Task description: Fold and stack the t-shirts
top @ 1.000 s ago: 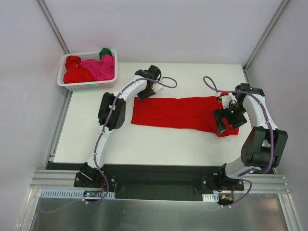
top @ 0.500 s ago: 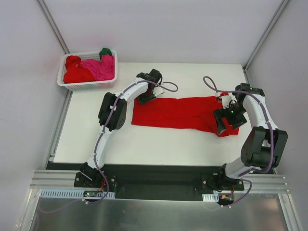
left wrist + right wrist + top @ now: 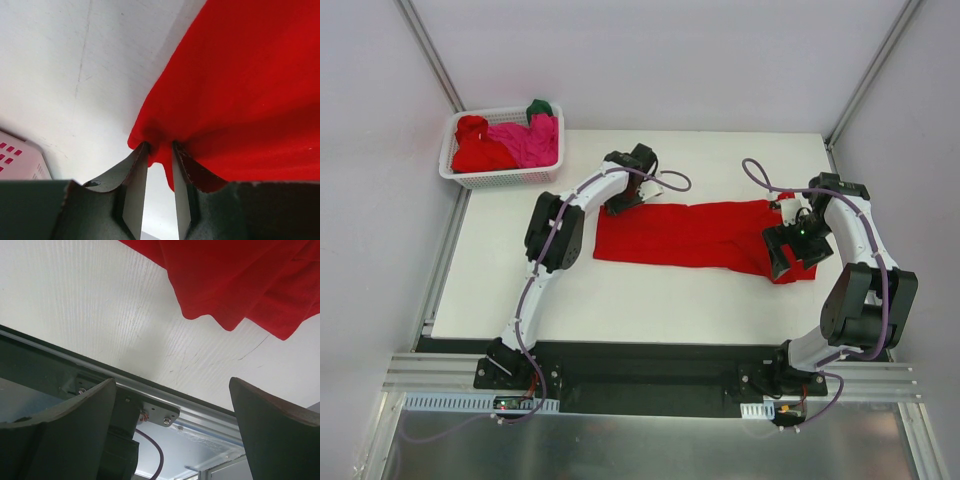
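Note:
A bright red t-shirt [image 3: 695, 235] lies folded into a long strip across the white table. My left gripper [image 3: 620, 203] is at its far-left corner, and the left wrist view shows the jaws nearly shut with the red cloth [image 3: 240, 90] not yet gripped between the fingertips [image 3: 142, 152]. My right gripper [image 3: 788, 262] hovers over the shirt's near-right end, jaws wide open and empty, with the shirt's edge [image 3: 235, 285] above them in the right wrist view. More t-shirts sit in the basket: red [image 3: 478, 150], magenta-pink [image 3: 528, 140] and dark green [image 3: 539, 107].
The white lattice basket [image 3: 502, 178] stands off the table's far-left corner; its pink-holed wall shows in the left wrist view [image 3: 20, 160]. The table's near edge and metal rail [image 3: 165, 405] lie just below the right gripper. Grey walls enclose the cell.
The left gripper has shifted slightly onto the shirt's far-left corner. The right arm has not moved.

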Robot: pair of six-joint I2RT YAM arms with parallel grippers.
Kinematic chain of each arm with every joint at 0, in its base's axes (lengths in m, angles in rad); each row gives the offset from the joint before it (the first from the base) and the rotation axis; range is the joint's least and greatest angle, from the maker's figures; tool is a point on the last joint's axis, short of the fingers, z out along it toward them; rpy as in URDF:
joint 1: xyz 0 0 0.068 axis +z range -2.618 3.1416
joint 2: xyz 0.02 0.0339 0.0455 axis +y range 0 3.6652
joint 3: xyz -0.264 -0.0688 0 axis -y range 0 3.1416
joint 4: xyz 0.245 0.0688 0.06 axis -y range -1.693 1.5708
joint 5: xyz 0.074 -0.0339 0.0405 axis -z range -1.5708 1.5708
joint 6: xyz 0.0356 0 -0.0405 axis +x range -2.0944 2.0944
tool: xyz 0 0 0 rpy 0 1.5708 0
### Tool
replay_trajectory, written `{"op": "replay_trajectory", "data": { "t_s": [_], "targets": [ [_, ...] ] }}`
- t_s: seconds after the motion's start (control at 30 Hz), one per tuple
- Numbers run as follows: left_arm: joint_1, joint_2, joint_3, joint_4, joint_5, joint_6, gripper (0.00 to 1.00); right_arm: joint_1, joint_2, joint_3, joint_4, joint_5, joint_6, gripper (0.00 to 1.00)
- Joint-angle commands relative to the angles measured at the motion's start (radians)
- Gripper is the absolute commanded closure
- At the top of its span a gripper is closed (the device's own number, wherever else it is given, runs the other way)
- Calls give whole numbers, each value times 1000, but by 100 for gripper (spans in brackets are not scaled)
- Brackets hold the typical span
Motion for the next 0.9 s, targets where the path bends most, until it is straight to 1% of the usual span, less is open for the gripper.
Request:
{"op": "replay_trajectory", "data": {
  "t_s": [0.0,0.2,0.27,0.33,0.37,0.4,0.47,0.57,0.87],
  "targets": [
    [-11,-34,8,-12,5,-7,75,3,-19,6,-19,-17,8,0],
    [-13,-51,16,-10,-3,-7,76,3,-20,3,-19,-20,7,0],
    [-13,-55,17,-12,-10,-5,81,4,-20,3,-17,-21,8,0],
    [-13,-60,19,-10,-19,-5,81,4,-20,0,-16,-21,7,0],
    [-13,-60,20,-9,-24,-4,89,4,-23,-1,-14,-21,8,0],
    [-13,-61,22,-9,-30,-4,91,4,-24,-4,-16,-23,8,0],
    [-11,-60,23,-7,-42,-1,91,4,-25,-7,-14,-23,7,0],
    [-13,-54,34,-7,-70,-2,96,4,-33,-14,-16,-20,7,0],
    [-11,-49,46,13,-148,5,98,4,-40,-23,-11,-21,7,0]
  ]
}}
